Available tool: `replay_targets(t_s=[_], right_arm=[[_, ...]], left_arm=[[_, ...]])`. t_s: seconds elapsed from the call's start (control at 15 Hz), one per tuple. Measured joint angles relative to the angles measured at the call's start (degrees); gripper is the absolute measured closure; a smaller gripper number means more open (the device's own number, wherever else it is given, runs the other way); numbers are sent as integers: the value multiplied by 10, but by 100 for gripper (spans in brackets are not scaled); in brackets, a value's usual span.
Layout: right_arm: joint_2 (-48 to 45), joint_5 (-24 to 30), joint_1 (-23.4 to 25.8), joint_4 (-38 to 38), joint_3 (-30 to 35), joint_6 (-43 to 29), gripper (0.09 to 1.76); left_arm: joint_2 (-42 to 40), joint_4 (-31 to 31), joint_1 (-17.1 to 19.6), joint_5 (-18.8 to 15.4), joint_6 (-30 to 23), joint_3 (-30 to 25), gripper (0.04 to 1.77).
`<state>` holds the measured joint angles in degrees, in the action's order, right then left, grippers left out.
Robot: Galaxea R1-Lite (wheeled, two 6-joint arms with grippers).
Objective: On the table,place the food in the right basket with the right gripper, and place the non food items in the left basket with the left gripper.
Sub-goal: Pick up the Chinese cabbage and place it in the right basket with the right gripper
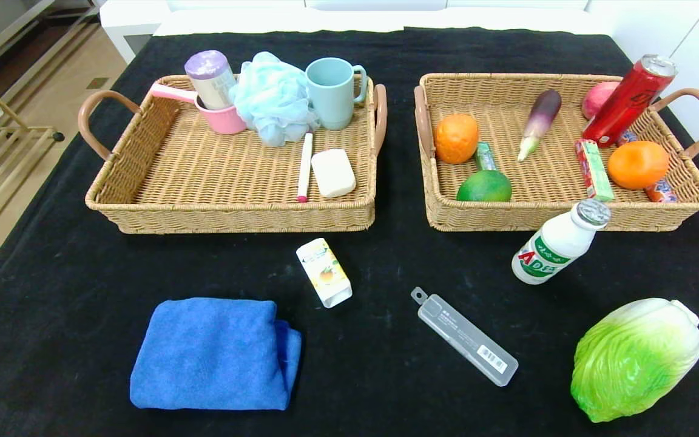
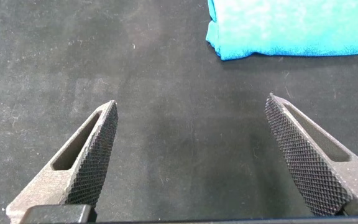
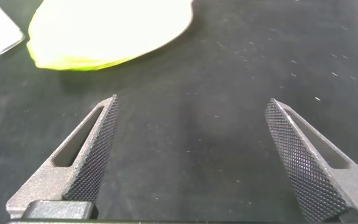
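Left wrist view: the left tool (image 2: 191, 162) hangs wide open and empty over the black table (image 2: 166, 93), the blue towel (image 2: 291, 28) ahead. The right tool (image 3: 191, 162) likewise gapes empty, the cabbage (image 3: 104, 31) just beyond. Best to straddle the towel's folded edge squarely, pinch deep, then carry it to the left basket (image 1: 161, 209).

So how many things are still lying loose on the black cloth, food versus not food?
Food: 3, the cabbage, the white bottle and the small carton.
Not food: 2, the blue towel and the clear plastic case.
Total: 5.
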<state>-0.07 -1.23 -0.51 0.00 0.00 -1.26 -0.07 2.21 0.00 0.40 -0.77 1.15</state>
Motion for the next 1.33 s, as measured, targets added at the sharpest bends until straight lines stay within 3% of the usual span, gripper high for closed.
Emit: replay_targets(t_s=[0.4,0.73,0.8,1.07,1.2,1.33], right_arm=[[3,-3,5,1,-28,-15,14],[80,30,1,11,-140,-1,14],[104,39,0,11,-161,4,14],[217,97,0,11,-258,14,14],[273,133,0,11,-300,18,14],[317,169,-3,11,-329,24,14]], left_arm=[[1,1,0,-7,9,9,9],[86,3,-11,-50,-4,117,9],[119,1,-27,-52,-4,148,9],[249,-26,-150,-55,-6,246,9],[312,-36,-184,-60,-2,276,9],[363,-40,-206,-89,5,298,9]])
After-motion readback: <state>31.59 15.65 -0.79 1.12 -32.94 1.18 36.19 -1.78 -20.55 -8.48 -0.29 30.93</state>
